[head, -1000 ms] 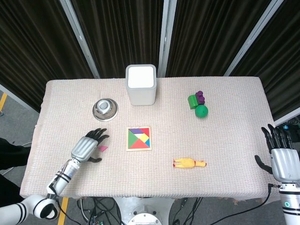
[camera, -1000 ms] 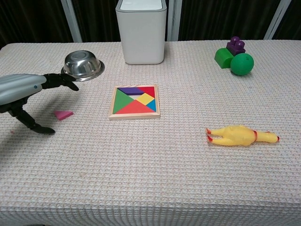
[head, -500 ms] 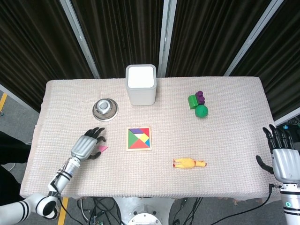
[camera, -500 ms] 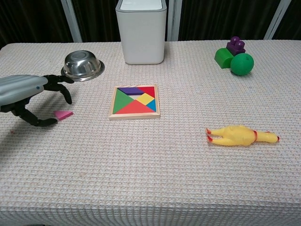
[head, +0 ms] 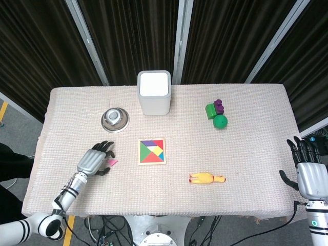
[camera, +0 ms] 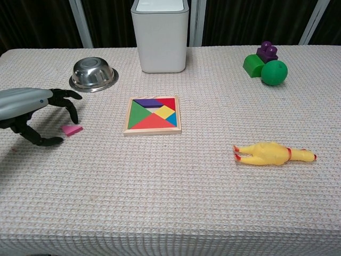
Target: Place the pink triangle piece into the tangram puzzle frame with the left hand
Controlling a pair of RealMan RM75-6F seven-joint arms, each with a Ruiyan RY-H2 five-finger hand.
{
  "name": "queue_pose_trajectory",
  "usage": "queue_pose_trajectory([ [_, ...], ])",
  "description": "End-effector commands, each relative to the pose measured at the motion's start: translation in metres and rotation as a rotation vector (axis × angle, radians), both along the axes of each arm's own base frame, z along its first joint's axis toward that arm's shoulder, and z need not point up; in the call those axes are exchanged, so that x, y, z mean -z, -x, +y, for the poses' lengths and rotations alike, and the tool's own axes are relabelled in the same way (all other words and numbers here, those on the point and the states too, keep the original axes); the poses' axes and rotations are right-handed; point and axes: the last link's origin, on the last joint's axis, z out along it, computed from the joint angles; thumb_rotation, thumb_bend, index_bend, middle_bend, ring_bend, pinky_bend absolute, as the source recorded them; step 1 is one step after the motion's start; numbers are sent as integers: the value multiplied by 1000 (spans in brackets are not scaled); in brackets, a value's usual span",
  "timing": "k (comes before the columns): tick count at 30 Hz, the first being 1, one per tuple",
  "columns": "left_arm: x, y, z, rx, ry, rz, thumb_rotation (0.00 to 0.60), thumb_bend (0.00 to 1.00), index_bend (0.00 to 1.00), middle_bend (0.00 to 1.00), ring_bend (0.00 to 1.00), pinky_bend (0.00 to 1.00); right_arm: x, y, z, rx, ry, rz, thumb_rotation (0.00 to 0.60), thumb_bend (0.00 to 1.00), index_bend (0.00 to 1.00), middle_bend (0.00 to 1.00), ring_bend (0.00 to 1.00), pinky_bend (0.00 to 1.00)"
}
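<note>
While closing in: left robot hand (camera: 33,114), fingers curled, spread, holding nothing, over pink triangle piece (camera: 71,129).
Risk: thin piece could slide across surface (camera: 176,186), away from tangram puzzle frame (camera: 153,116).

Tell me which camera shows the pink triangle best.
The chest view: the pink triangle lies in plain sight on the cloth beside the left hand. The head view shows only a small pink speck at that hand's fingertips.
</note>
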Motion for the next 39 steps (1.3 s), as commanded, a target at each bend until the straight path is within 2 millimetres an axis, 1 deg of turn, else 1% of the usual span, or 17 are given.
queue_pose_trajectory([
  [1,1,-1,0,-10,3,-11,600,303,367,61,0,133,0,0,0,0,-1,0,600,176,0,0,0,0],
  [6,2,-3,3,-28,4,-25,600,289,378,66,0,133,0,0,0,0,2,-1,600,176,0,0,0,0],
  [25,3,-11,7,-75,30,-18,600,290,398,71,0,135,1,7,0,12,-5,-7,600,176,0,0,0,0],
  [39,2,-13,7,-89,29,-20,600,299,427,80,0,140,2,8,-1,13,-4,-9,600,176,0,0,0,0],
])
